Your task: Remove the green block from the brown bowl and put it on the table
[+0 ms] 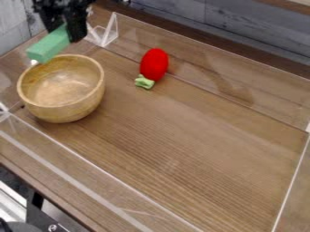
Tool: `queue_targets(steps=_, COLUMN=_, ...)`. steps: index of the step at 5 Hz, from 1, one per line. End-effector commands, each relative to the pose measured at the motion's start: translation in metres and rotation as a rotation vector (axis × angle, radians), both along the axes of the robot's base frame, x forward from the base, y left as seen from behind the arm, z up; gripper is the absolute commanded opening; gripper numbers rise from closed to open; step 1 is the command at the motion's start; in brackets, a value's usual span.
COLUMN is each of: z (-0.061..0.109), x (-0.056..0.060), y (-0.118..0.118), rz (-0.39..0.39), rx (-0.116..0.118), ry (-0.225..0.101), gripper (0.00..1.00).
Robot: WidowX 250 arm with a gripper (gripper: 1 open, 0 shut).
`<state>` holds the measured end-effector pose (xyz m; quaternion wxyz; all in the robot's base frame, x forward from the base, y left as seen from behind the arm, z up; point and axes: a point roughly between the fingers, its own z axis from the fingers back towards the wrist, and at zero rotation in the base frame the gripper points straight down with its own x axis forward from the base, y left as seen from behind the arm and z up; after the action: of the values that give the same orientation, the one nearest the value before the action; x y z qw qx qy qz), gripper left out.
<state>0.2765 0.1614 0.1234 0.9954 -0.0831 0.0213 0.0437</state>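
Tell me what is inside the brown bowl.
Nothing shows inside the brown bowl, only its pale floor. The green block is up at the gripper, above the far rim. The inner face of the near wall is hidden.

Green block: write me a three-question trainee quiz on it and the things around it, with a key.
1. Multiple choice: where is the block?
A) Flat inside the bowl
B) In the gripper, above the bowl's far rim
C) On the table, beside the red toy

2. True or false: the red toy sits inside the bowl.

3. Fill in the blank: the task is not finished, because the block must still be put on the ____.

Key: 1 B; 2 false; 3 table
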Motion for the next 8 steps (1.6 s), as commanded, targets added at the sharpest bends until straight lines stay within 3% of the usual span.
queue_targets(steps=1, z=0.026, x=0.005, y=-0.023, rz=0.016, rx=0.037, ry=-0.077, gripper=0.00)
queue_targets(steps=2, z=0.019, x=0.004, y=-0.051, rz=0.035, rx=0.028, ry=-0.069, gripper=0.00)
queue_targets(steps=4, z=-0.010, x=-0.016, y=-0.095, rz=-0.052, rx=0.014, ry=-0.054, gripper=0.00)
queue_targets(steps=6, z=-0.013, x=-0.018, y=-0.144, rz=-0.085, rx=0.014, ry=-0.054, gripper=0.00)
queue_targets(steps=8, z=-0.030, x=-0.022, y=-0.176, rz=-0.147, rx=0.013, ry=-0.066, gripper=0.00)
